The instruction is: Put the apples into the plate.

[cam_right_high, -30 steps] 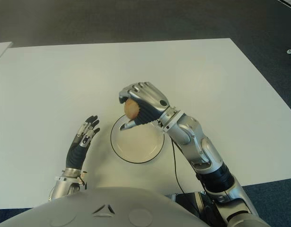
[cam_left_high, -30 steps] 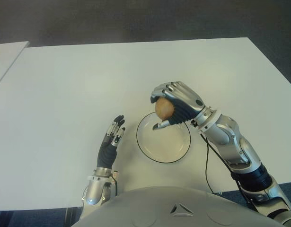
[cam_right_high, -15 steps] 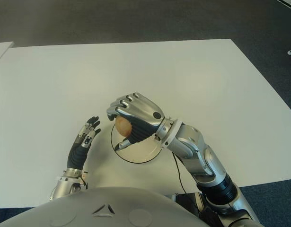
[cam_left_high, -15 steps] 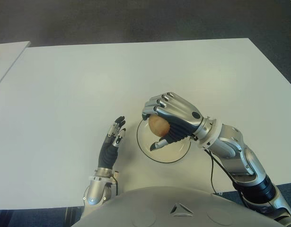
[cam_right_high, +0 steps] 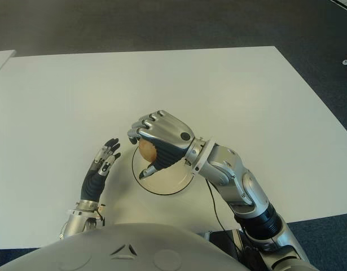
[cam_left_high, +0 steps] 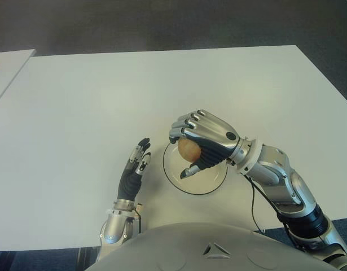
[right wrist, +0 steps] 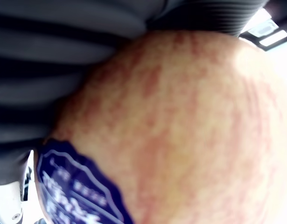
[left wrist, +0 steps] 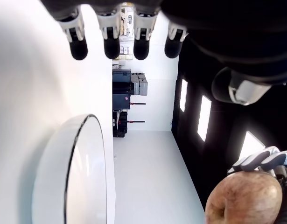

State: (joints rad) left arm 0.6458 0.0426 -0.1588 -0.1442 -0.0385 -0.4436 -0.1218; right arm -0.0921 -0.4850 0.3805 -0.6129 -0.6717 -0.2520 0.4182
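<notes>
The right hand (cam_left_high: 202, 142) has come in over the plate (cam_left_high: 212, 179) since a second ago, when it held the apple (cam_left_high: 188, 149) farther back, near the plate's far rim. Over the last half second it barely shifts, so the carry looks all but finished and the hand is settling.

The fingers are wrapped tight around the apple; the right wrist view is filled with its red-streaked skin and a blue sticker (right wrist: 78, 186), pressed against the dark pads. From the eye views the apple hangs over the left half of the plate, and the left wrist view shows it clearly up in the air, off the dish.

The left hand (cam_left_high: 134, 169) stays where it was, fingers straight and loose, holding nothing, just left of the plate on the counter (cam_left_high: 77, 113).

What it means: the apple is over its target but not yet in it. My read is that a short drop and a release are all that remain for this one. No other apple shows on the counter.
</notes>
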